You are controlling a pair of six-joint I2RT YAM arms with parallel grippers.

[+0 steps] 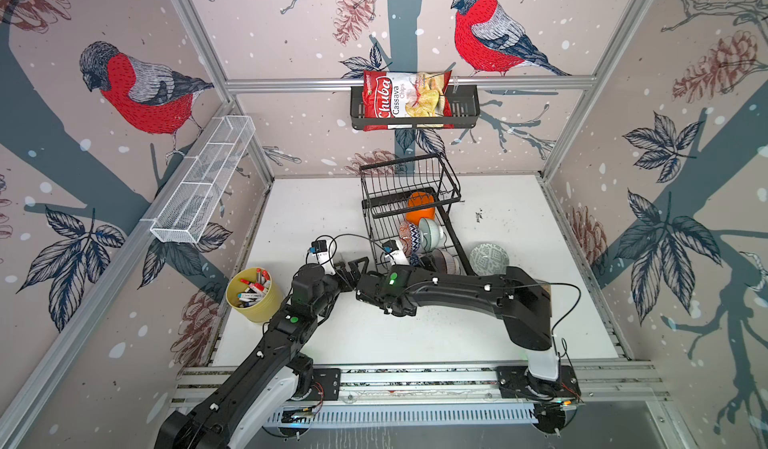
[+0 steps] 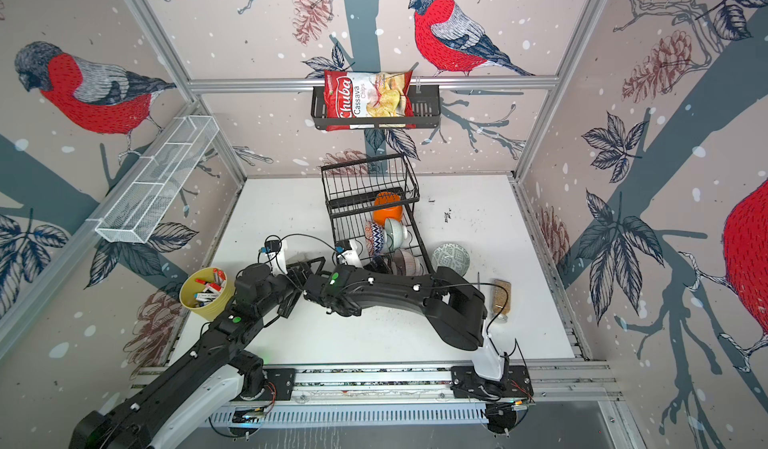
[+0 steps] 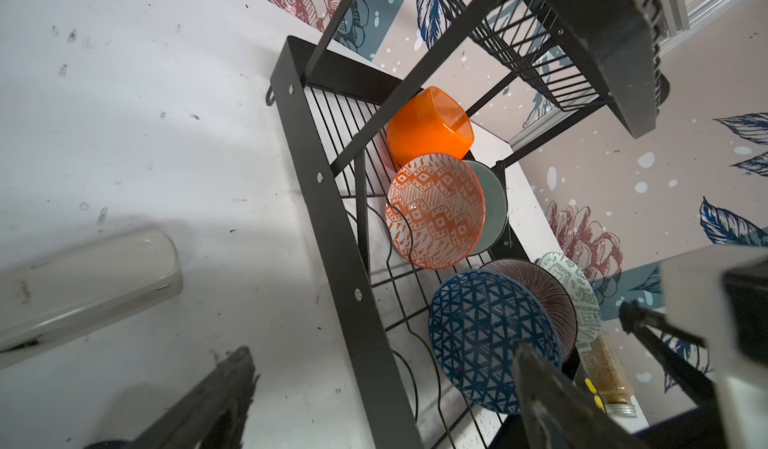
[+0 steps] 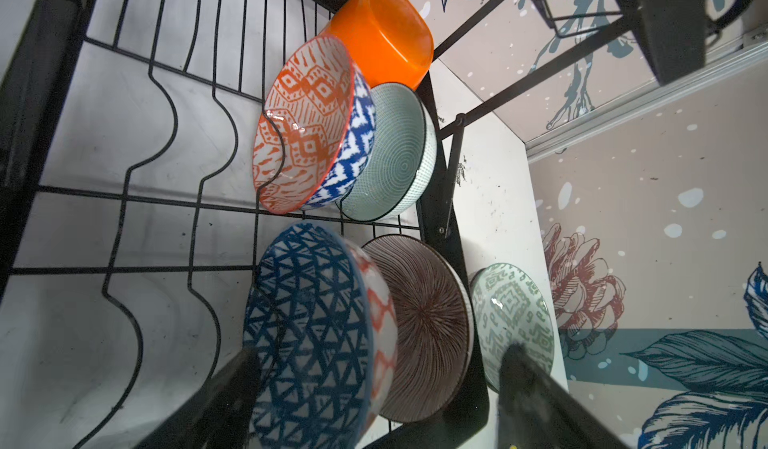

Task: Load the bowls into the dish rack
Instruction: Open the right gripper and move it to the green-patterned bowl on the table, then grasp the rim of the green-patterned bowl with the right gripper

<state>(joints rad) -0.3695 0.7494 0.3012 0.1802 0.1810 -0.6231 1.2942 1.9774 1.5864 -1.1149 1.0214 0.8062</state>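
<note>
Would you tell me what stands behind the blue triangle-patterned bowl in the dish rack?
A brown-striped bowl leans behind the blue bowl, which covers part of its rim.

Blue bowl (image 3: 486,334) pt hidden by left gripper (image 3: 380,349).

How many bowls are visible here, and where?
6. Five stand on the base tray of the dish rack: orange bowl, red-patterned bowl, mint bowl, blue-triangle bowl, brown-striped bowl. The grey-green bowl sits on the table beside the rack. Others may be hidden.
</note>
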